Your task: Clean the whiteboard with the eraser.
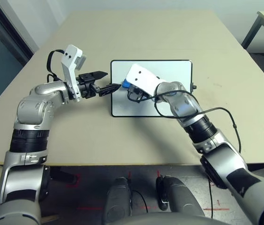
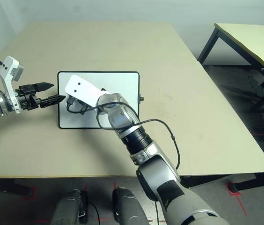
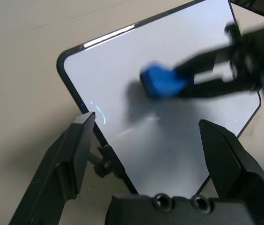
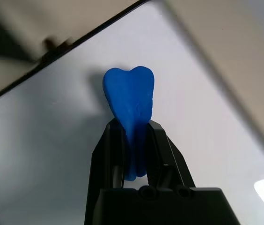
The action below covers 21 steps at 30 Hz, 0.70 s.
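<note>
On the tan table point(image 1: 122, 140), the whiteboard point(image 1: 179, 75) is lying flat in front of the robot, its long sides running across the view and a small black knob point(image 1: 194, 86) sticking out at its right short edge. The right gripper point(image 4: 133, 140) is squeezing the blue eraser point(image 4: 131, 105) tight between its two black fingers, so that the soft block is bulging out past the fingertips and pointing at the board's glossy surface near its left end. Whether the eraser is pressing on the board or hanging just above it is hard to tell from these views. The left gripper point(image 3: 146, 140) is hovering at the board's left short edge with its fingers spread wide and nothing between them; one finger is sitting close to the knob on that side point(image 3: 103, 166), though it is not gripping the frame. As for progress, picking up the eraser is done and the wiping appears to be under way. The visible parts of the board are looking almost clean: only a faint bluish mark point(image 3: 98, 112) is showing near the left corner, close to the frame, and that spot likely needs a pass. The stretch hidden under the right forearm cannot be judged.
</note>
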Each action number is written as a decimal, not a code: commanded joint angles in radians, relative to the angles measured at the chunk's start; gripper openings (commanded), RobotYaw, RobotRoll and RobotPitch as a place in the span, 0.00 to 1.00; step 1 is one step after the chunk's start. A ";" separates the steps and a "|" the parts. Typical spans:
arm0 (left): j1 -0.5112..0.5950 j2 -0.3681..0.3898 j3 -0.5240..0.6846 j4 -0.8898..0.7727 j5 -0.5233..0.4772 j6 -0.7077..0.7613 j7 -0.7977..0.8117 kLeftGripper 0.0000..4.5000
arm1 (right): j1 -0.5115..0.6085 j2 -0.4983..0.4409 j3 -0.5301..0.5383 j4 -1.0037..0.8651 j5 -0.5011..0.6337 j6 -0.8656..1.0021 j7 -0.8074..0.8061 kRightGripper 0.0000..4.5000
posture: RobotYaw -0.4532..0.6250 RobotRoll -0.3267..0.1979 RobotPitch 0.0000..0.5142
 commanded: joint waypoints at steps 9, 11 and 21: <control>-0.046 -0.068 0.072 0.081 0.022 -0.150 0.102 1.00 | -0.242 -0.082 -0.343 -0.098 0.168 0.152 -0.148 0.13 | 0.39 0.62 0.16; -0.065 -0.096 0.107 0.134 0.049 -0.248 0.175 1.00 | -0.249 -0.150 -0.381 -0.022 0.153 0.135 -0.197 0.13 | 0.39 0.62 0.17; -0.049 -0.175 0.237 0.397 0.120 -0.597 0.419 1.00 | 0.005 -0.408 -0.477 0.037 0.135 0.299 -0.343 0.13 | 0.36 0.62 0.18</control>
